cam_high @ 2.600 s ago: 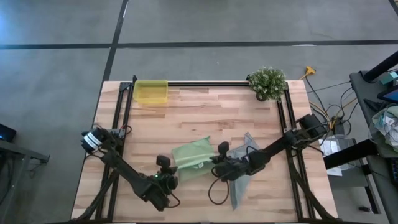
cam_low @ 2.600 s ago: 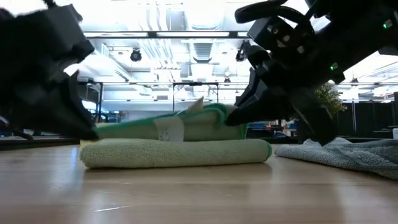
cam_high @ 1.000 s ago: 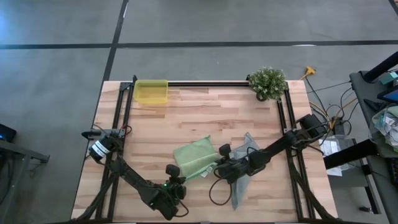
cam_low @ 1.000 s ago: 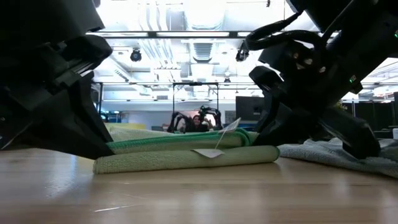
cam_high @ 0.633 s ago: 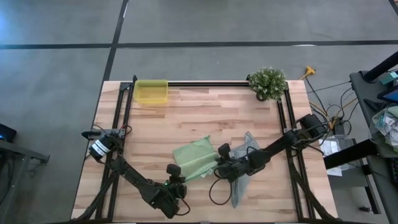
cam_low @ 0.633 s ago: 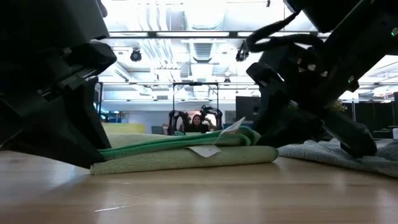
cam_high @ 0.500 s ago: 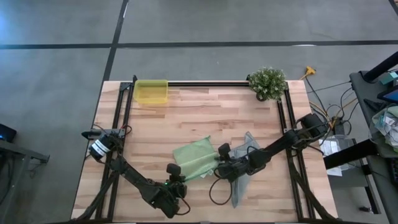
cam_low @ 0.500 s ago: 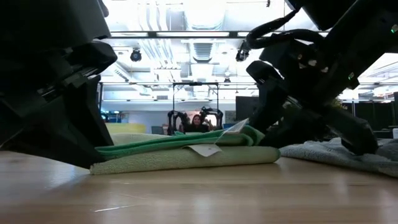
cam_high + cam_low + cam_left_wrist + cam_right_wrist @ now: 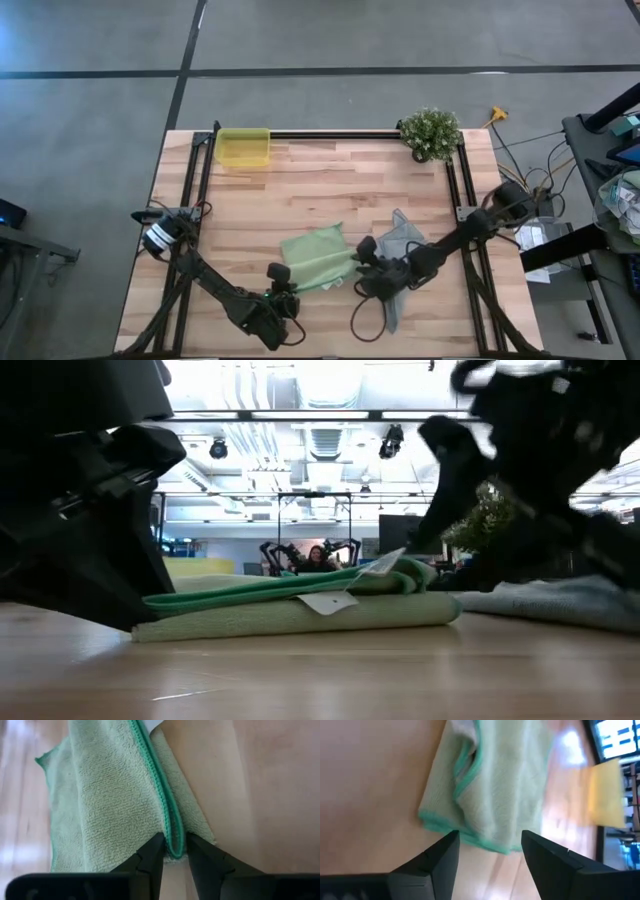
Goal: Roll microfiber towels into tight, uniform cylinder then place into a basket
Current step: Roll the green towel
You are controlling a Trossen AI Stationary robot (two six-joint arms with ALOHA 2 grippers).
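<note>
The green towel [image 9: 316,259] lies folded in flat layers near the middle of the table [image 9: 330,180], not yet rolled, and the grey towel [image 9: 402,248] lies crumpled just beside it, partly under the right arm. The basket [image 9: 243,147] stands well apart, at the far left corner. The left gripper [image 9: 175,851] has its fingers narrow around the towel's hemmed edge; they look close to the cloth, but I cannot tell if they really pinch it. The right gripper [image 9: 490,851] is wide apart and holds nothing, just beside the other end of the green towel. The risk I see is an uneven roll: if only one end is held, the layers can slide and open, and the cylinder becomes loose or like a cone. The right gripper could also catch the grey towel and drag it. In the low view both grippers are only dark shapes, and the white tag [image 9: 328,601] hides part of the fold. The plant [image 9: 431,132] is not involved.
</note>
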